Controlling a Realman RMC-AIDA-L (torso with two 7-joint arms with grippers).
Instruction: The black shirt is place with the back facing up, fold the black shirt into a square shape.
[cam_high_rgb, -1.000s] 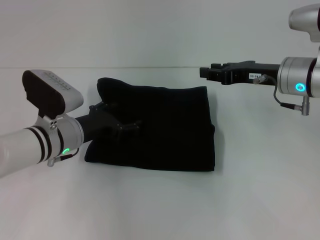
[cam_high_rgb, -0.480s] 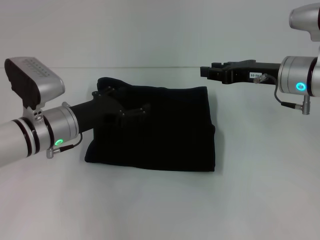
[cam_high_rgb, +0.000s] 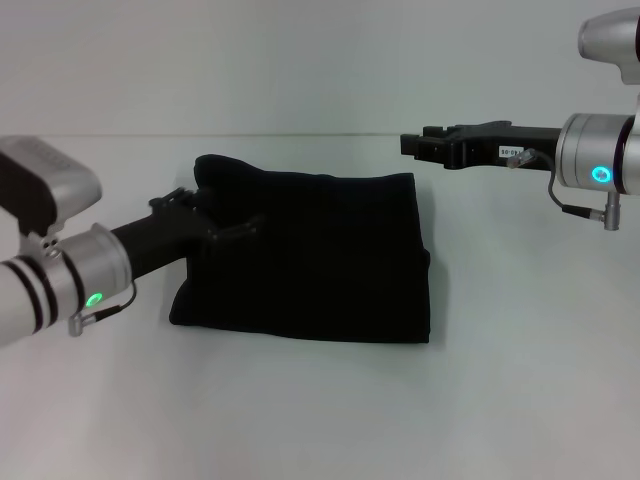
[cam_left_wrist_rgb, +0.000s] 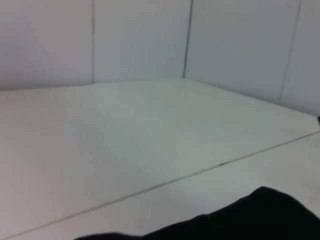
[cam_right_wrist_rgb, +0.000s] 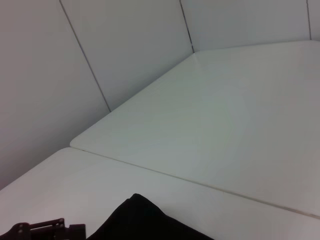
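Silver arms, black bands, green lights, grey cables, black claws.

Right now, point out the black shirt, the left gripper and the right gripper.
black shirt (cam_high_rgb: 320, 260): head view, middle of the folded cloth.
left gripper (cam_high_rgb: 238, 226): head view, fingertips over the shirt's left edge.
right gripper (cam_high_rgb: 408, 143): head view, tip, held above the shirt's far right corner.

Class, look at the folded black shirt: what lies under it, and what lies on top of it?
The black shirt lies folded on the white table. The left pincer overlaps its left edge; the right pincer hangs beyond its far right corner, apart from it. Anything between the folds is covered.
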